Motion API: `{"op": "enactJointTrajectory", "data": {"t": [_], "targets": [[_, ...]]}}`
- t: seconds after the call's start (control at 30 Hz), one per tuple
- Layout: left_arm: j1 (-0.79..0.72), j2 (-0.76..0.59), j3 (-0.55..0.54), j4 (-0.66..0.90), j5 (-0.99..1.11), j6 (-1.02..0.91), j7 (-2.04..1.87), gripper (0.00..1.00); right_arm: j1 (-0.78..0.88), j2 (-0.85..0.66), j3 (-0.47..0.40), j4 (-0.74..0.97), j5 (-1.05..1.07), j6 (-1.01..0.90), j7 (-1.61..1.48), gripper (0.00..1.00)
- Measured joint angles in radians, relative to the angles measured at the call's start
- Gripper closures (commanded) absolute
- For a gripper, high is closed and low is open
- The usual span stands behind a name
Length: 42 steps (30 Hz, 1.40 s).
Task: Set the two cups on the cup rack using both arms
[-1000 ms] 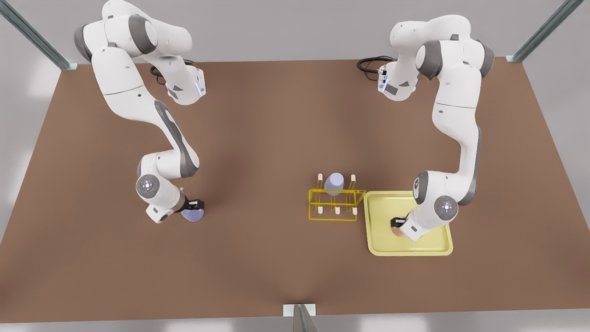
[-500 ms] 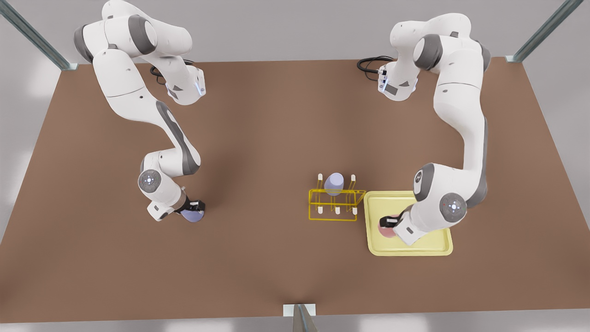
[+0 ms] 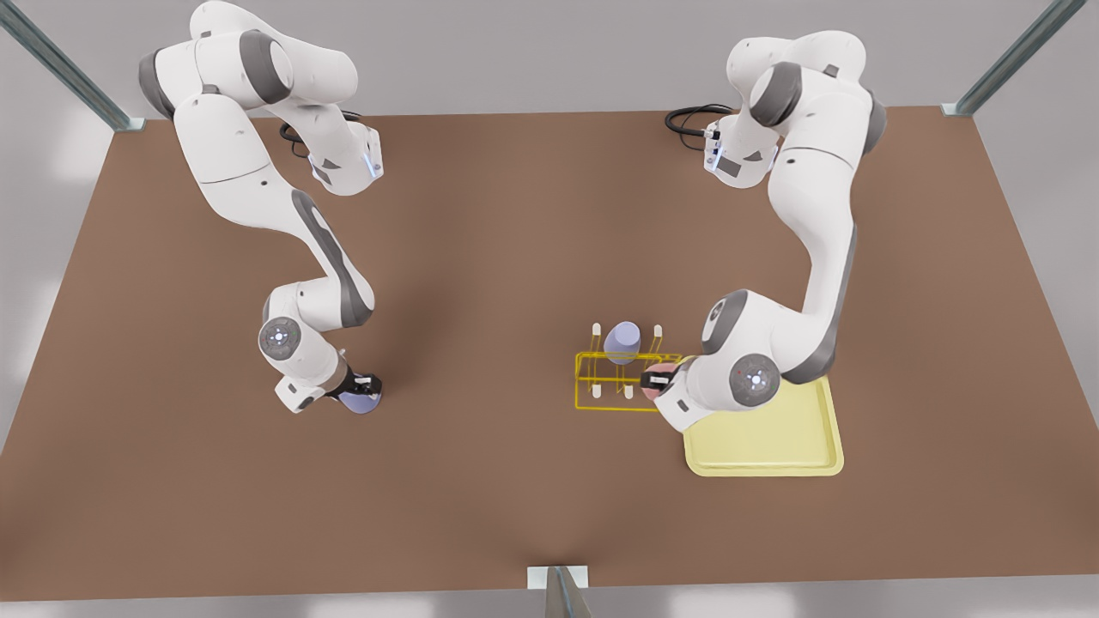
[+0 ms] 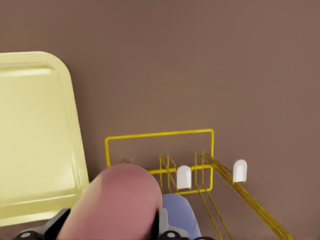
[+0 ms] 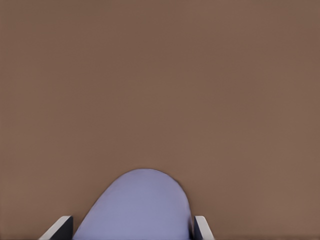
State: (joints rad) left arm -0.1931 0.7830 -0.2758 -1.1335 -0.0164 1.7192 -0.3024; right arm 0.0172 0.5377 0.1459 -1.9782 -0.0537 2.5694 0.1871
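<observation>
Clamped between the left gripper's (image 3: 654,381) jaws is the pink cup (image 3: 659,376), held over the cup rack's (image 3: 620,378) end nearest the pale yellow tray (image 3: 777,446). Just beyond it, a lavender cup (image 3: 622,340) sits on the rack's pegs. Well apart, on the brown table (image 3: 515,240), the right gripper (image 3: 364,384) squeezes the second lavender cup (image 3: 358,400).

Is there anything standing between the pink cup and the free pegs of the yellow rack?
Nothing visible blocks it. The left gripper holds the pink cup at the rack corner nearest the tray. A lavender cup already sits on the far row's middle peg; the near row's pegs look free.
</observation>
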Motion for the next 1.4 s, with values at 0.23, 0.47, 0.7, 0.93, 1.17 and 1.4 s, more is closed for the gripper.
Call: {"op": "enactJointTrajectory", "data": {"t": [0.23, 0.47, 0.7, 0.93, 1.17, 1.4], "targets": [[0.040, -0.026, 0.005, 0.031, 0.009, -0.043, -0.036, 0.00, -0.002, 0.000, 0.001, 0.015, 0.001, -0.003, -0.004, 0.15], [0.160, -0.487, 0.220, -0.187, 0.037, -0.258, 0.014, 0.00, -0.001, -0.023, 0.011, 0.035, 0.002, -0.029, -0.012, 0.15], [0.136, -0.514, 0.233, -0.201, 0.026, -0.320, 0.091, 0.00, -0.004, -0.055, 0.071, 0.059, 0.007, -0.052, -0.036, 0.15], [0.126, -0.486, 0.203, -0.129, 0.008, -0.360, 0.137, 0.00, -0.007, -0.055, 0.148, 0.103, 0.041, -0.060, -0.072, 0.15], [0.145, -0.478, 0.197, -0.129, -0.018, -0.378, 0.168, 0.00, 0.024, -0.024, 0.217, 0.208, 0.221, -0.073, -0.099, 0.15], [0.161, -0.448, 0.196, -0.136, -0.031, -0.400, 0.189, 0.00, 0.099, 0.060, 0.220, 0.385, 0.399, -0.114, -0.113, 0.15]]}}
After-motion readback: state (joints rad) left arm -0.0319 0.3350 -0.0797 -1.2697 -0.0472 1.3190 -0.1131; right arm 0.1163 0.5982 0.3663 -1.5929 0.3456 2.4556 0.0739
